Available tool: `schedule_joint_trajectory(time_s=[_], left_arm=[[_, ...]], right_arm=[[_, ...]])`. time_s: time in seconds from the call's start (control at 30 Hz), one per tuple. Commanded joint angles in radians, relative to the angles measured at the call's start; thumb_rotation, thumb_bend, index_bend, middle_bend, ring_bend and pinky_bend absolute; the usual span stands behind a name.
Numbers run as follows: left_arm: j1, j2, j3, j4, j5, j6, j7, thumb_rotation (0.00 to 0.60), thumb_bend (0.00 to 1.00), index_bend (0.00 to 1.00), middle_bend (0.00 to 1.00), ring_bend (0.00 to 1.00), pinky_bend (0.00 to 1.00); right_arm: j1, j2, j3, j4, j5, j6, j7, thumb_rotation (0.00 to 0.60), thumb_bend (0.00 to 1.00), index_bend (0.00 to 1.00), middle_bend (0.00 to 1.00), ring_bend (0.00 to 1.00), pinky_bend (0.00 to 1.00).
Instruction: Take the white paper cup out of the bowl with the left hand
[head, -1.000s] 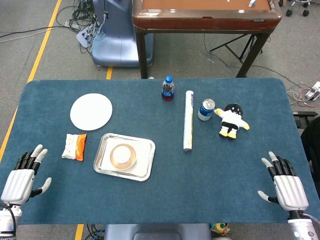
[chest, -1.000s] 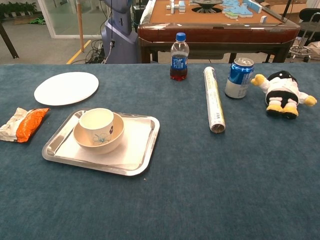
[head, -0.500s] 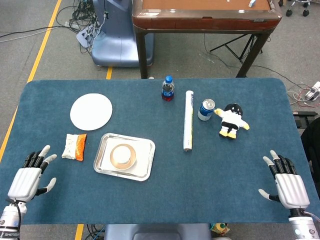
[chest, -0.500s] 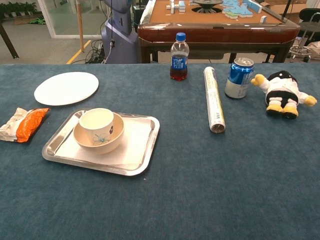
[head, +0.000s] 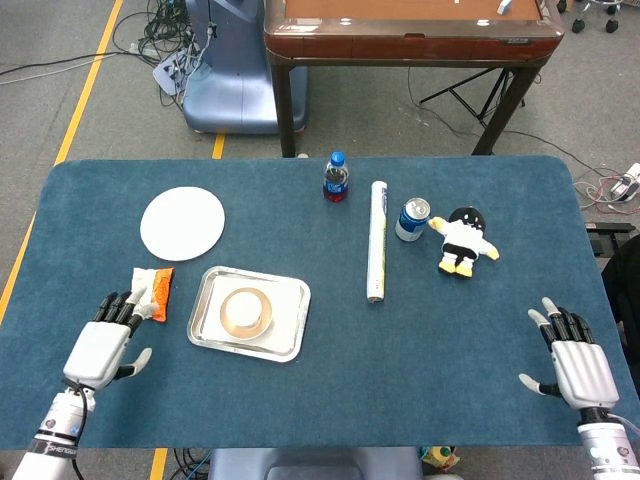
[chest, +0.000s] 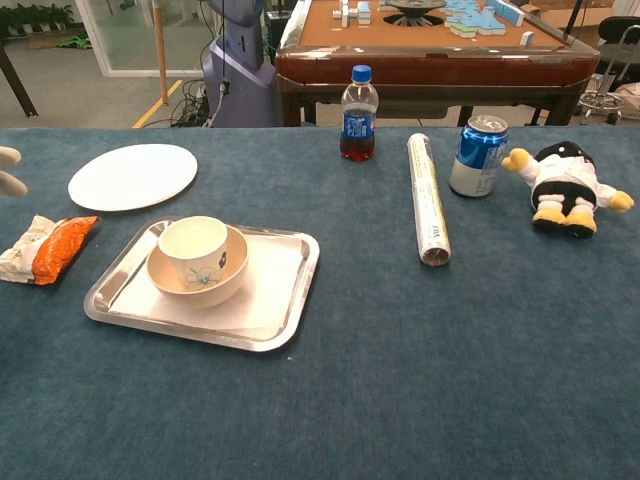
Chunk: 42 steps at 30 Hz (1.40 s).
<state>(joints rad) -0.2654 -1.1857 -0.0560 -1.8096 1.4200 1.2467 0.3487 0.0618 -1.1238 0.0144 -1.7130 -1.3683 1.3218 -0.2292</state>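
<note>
A: What has changed?

B: The left hand (head: 101, 347) has moved in from the table's near left corner toward the tray (head: 291, 322). It now sits just beside the snack packet (head: 149, 292), fingers spread and empty. In the chest view only its fingertips (chest: 8, 170) peek in at the left edge.

A: And the right hand (head: 575, 364)?

B: It has barely shifted. It rests near the right edge, fingers apart, holding nothing.

A: So what does that mean for the task?

B: The reach has begun, I'd say, but nothing is touched yet.

A: Where's the cup (chest: 193, 250)?

B: Upright inside the bowl (chest: 221, 283), which sits near the tray's middle. It's white with a small floral print, its rim standing above the bowl's rim, so it looks easy to pinch from above.
</note>
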Motion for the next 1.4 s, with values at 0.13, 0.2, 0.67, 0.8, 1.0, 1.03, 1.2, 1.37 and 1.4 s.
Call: schedule_joint_trajectory(time_s=[0.13, 0.2, 0.67, 0.8, 1.0, 1.03, 1.2, 1.37, 1.4], left_arm=[[-0.033, -0.032, -0.007, -0.039, -0.027, -0.03, 0.068, 0.6, 0.32, 0.19, 0.0, 0.0, 0.0], [-0.04, -0.041, -0.01, -0.046, -0.039, -0.035, 0.084, 0.6, 0.32, 0.18, 0.0, 0.0, 0.0], [-0.117, -0.109, -0.032, -0.104, -0.128, -0.081, 0.21, 0.6, 0.32, 0.13, 0.0, 0.0, 0.0], [-0.138, -0.134, -0.035, -0.114, -0.148, -0.088, 0.244, 0.6, 0.32, 0.12, 0.0, 0.0, 0.0], [-0.169, -0.172, -0.047, -0.108, -0.18, -0.091, 0.279, 0.6, 0.32, 0.13, 0.0, 0.0, 0.0], [-0.176, -0.18, -0.048, -0.104, -0.187, -0.094, 0.284, 0.6, 0.32, 0.14, 0.0, 0.0, 0.0], [-0.207, -0.222, -0.054, -0.079, -0.217, -0.112, 0.3, 0.6, 0.32, 0.17, 0.0, 0.0, 0.0], [-0.239, -0.261, -0.061, -0.047, -0.24, -0.13, 0.304, 0.6, 0.32, 0.19, 0.0, 0.0, 0.0], [-0.244, -0.266, -0.062, -0.04, -0.243, -0.132, 0.303, 0.6, 0.32, 0.2, 0.0, 0.0, 0.0]], right_arm=[[0.006, 0.006, 0.0, 0.004, 0.009, -0.013, 0.014, 0.6, 0.2, 0.0, 0.0, 0.0, 0.0], [0.008, 0.008, 0.001, 0.006, 0.013, -0.019, 0.02, 0.6, 0.2, 0.0, 0.0, 0.0, 0.0], [0.024, 0.03, 0.005, 0.016, 0.032, -0.053, 0.087, 0.6, 0.2, 0.0, 0.0, 0.0, 0.0], [0.031, 0.035, 0.004, 0.021, 0.038, -0.071, 0.107, 0.6, 0.2, 0.0, 0.0, 0.0, 0.0], [0.042, 0.044, 0.002, 0.031, 0.043, -0.099, 0.139, 0.6, 0.2, 0.0, 0.0, 0.0, 0.0], [0.045, 0.045, 0.0, 0.032, 0.043, -0.105, 0.145, 0.6, 0.2, 0.0, 0.0, 0.0, 0.0], [0.051, 0.052, -0.001, 0.039, 0.042, -0.12, 0.173, 0.6, 0.2, 0.0, 0.0, 0.0, 0.0], [0.051, 0.061, -0.001, 0.044, 0.04, -0.122, 0.202, 0.6, 0.2, 0.0, 0.0, 0.0, 0.0], [0.051, 0.062, -0.002, 0.045, 0.041, -0.123, 0.206, 0.6, 0.2, 0.0, 0.0, 0.0, 0.0]])
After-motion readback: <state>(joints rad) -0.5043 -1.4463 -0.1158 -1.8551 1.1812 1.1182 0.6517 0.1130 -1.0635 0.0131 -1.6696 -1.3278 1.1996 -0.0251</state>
